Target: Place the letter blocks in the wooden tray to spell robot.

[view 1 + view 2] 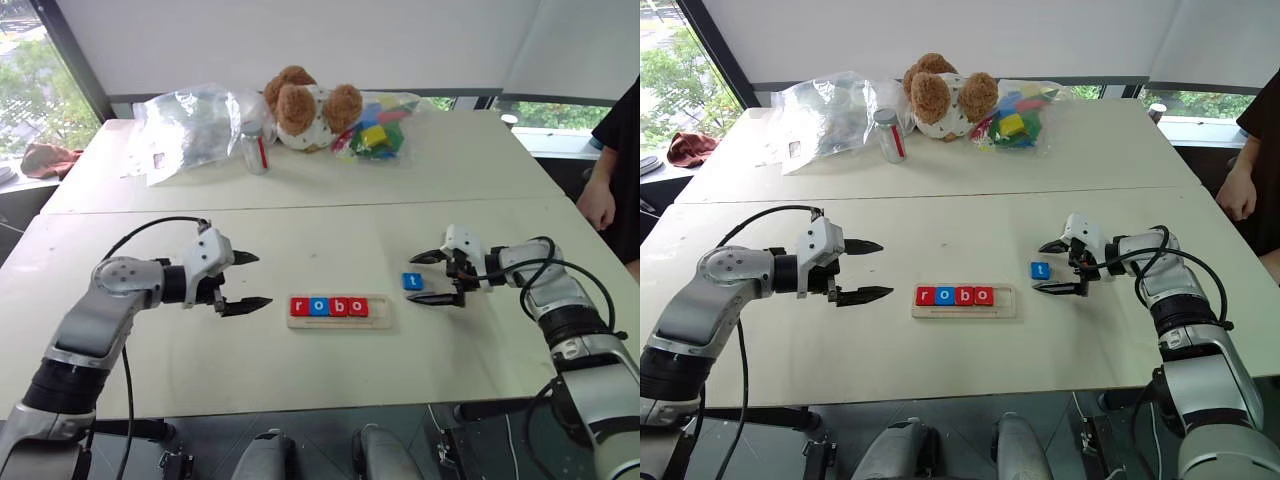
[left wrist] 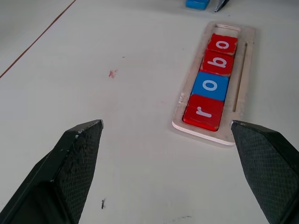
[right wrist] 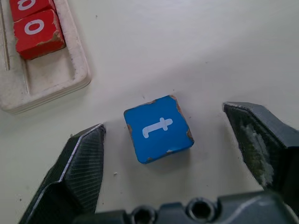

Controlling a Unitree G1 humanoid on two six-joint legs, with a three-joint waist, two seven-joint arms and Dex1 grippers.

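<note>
The wooden tray [image 1: 381, 312] lies at the middle of the near table and holds several letter blocks in a row: a red r [image 2: 203, 112], a blue o [image 2: 210, 86], a red b [image 2: 218, 62] and a red o [image 2: 223, 44]. The slot at its right end is bare. A blue t block [image 3: 159, 128] lies flat on the table just right of the tray. My right gripper [image 1: 411, 279] is open, with one finger on each side of the t block and a gap to it on both sides. My left gripper [image 1: 264, 279] hangs open and empty to the left of the tray.
On the far table stand a teddy bear [image 1: 305, 105], a bag of coloured toy blocks [image 1: 375, 130], a clear plastic bag [image 1: 185, 125] and a small bottle [image 1: 255, 148]. A person's hand [image 1: 597, 205] hangs at the right edge.
</note>
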